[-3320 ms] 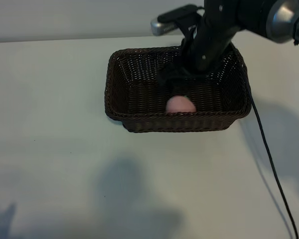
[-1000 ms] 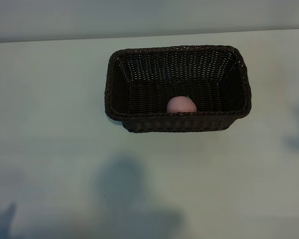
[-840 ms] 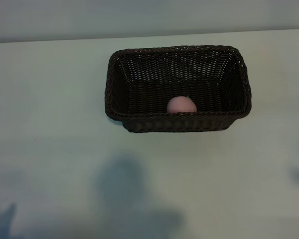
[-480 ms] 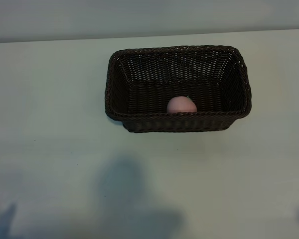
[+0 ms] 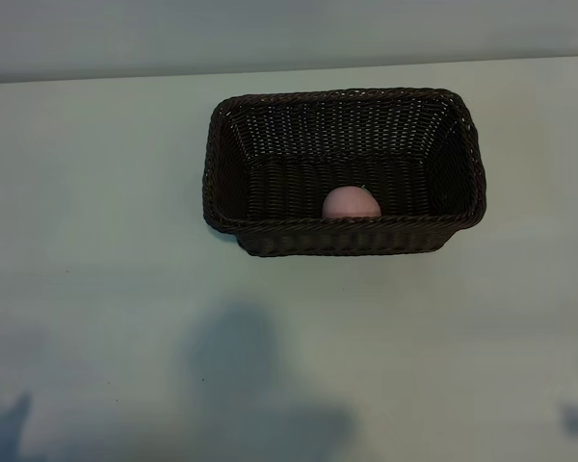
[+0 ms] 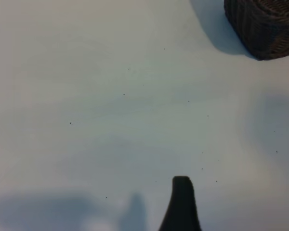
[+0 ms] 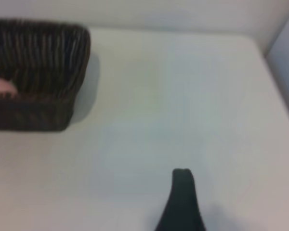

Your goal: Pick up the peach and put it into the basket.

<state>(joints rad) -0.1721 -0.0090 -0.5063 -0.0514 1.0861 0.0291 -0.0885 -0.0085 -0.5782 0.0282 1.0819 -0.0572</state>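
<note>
- Soft, dim, even light on the pale table; no glare.
- Broad faint shadows lie along the table's near edge in the exterior view.
- The basket casts a soft shadow beside it in both wrist views.
- The right wrist view is blurred throughout.

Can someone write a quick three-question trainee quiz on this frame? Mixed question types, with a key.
1. True or false: the peach lies inside the basket.
2. Multiple choice: in the exterior view, which wall of the basket does the peach sit against? A) the far wall B) the near wall C) the left wall
3. Short answer: does either pincer hold anything, going by the wrist views?

Key
1. True.
2. B. The near rim hides its lower part.
3. No. The left pincer and the right pincer each show a single dark fingertip over bare table, with nothing gripped, well away from the basket.
</note>
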